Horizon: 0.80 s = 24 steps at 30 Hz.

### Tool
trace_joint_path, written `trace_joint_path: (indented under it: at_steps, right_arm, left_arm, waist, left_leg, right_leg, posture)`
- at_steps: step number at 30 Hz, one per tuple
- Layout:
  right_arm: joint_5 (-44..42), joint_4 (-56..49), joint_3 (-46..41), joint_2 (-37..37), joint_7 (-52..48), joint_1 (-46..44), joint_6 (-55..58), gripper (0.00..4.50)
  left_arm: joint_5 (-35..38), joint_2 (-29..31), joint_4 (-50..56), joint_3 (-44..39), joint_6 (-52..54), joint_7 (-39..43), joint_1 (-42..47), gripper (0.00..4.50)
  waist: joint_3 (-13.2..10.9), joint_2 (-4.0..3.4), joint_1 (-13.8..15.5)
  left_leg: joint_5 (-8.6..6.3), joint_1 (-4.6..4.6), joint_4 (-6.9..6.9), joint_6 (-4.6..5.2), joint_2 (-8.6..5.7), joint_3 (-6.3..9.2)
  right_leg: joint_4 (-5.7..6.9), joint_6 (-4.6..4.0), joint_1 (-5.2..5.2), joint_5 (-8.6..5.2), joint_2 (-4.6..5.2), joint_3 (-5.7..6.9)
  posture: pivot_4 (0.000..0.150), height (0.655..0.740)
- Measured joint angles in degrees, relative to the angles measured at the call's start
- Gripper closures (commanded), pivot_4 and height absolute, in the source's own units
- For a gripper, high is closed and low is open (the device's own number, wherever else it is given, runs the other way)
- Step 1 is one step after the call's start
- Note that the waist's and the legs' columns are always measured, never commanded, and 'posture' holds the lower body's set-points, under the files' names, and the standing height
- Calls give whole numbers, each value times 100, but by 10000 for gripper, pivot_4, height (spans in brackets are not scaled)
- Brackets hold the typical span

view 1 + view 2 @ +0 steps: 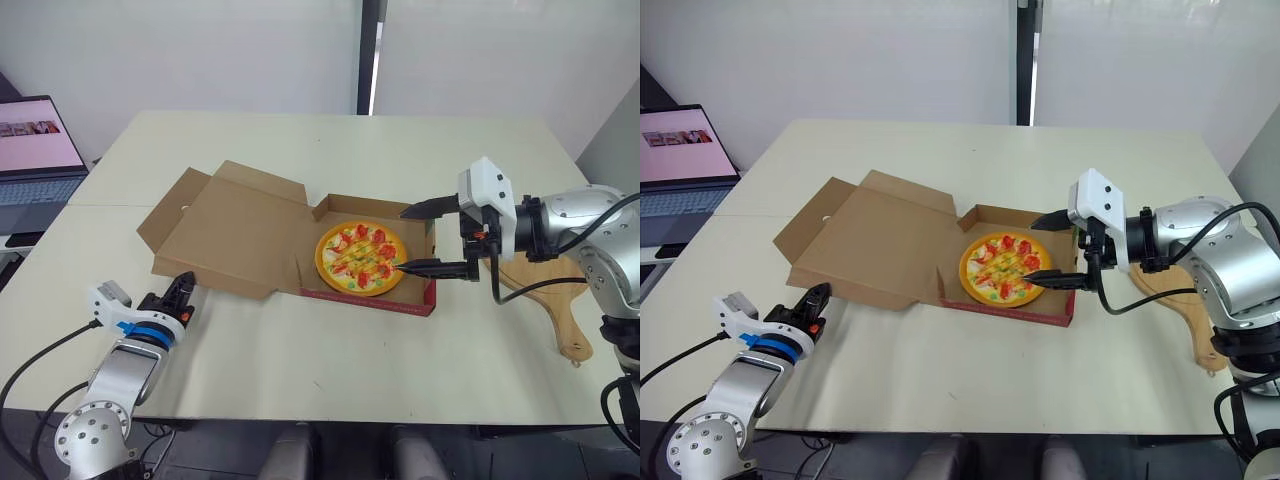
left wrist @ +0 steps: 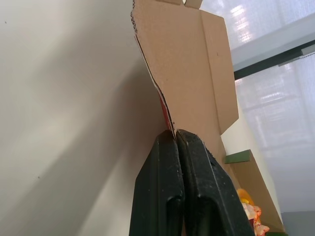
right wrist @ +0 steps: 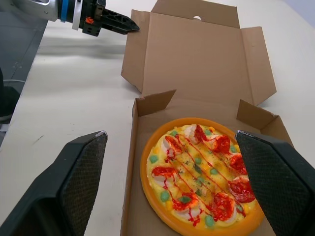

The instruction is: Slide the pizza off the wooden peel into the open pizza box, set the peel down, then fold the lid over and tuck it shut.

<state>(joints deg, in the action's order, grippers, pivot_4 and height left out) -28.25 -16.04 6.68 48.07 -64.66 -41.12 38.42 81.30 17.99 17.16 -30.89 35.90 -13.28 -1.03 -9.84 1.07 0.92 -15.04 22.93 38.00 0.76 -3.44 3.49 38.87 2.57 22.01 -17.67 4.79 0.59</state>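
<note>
Lab or office room: plain white table (image 1: pixel 330 160), open laptop (image 1: pixel 35 160) alongside, pale partition walls (image 1: pixel 180 50).

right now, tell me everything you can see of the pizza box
The pizza box is plain brown cardboard, with red print on the outside of its front wall. It lies open on the table, its lid laid back toward the robot's left with the side flaps and tuck flap spread. The pizza lies in its tray. The right gripper hovers at the tray's right edge, jaws open, seemingly clear of the cardboard.
</note>
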Motion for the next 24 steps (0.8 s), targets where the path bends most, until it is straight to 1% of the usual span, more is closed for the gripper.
trace_joint_path:
  at_steps: [3,7,13,19,24]
  right_arm:
    - [2,3,-39,-46,109,1,-15,0]
    - [12,4,-41,-75,219,29,-28,0]
    - [83,5,-40,-169,450,116,-39,0]
    - [292,62,-40,-307,701,129,-93,0]
    - [469,73,-30,-370,828,157,-163,0]
  left_arm:
    - [-13,240,459,75,15,190,15,44670]
    - [-179,393,842,264,-11,498,87,44670]
    - [-599,1150,1630,806,128,1175,194,44670]
    - [-979,1460,1968,1282,146,1664,333,44670]
    - [-1199,1563,2154,1501,139,1923,514,44670]
  waist:
    - [0,0,8]
    - [0,1,19]
    - [-1,1,19]
    - [-1,1,21]
    - [-2,0,21]
  left_leg:
    - [0,0,0,-1,-1,-1]
    - [1,1,0,-1,-1,-1]
    - [1,1,-4,-1,-1,-4]
    - [1,1,-5,-1,-1,-3]
    - [1,2,-6,-1,-1,-4]
  right_leg:
    - [-1,0,0,0,2,-1]
    - [-1,0,-1,0,1,1]
    - [-3,0,0,0,1,-2]
    - [-3,-1,0,0,1,-1]
    - [-4,-1,1,0,1,-1]
  posture:
    - [1500,7281]
    - [1500,7281]
    - [1500,7281]
    - [1500,7281]
    - [1500,7281]
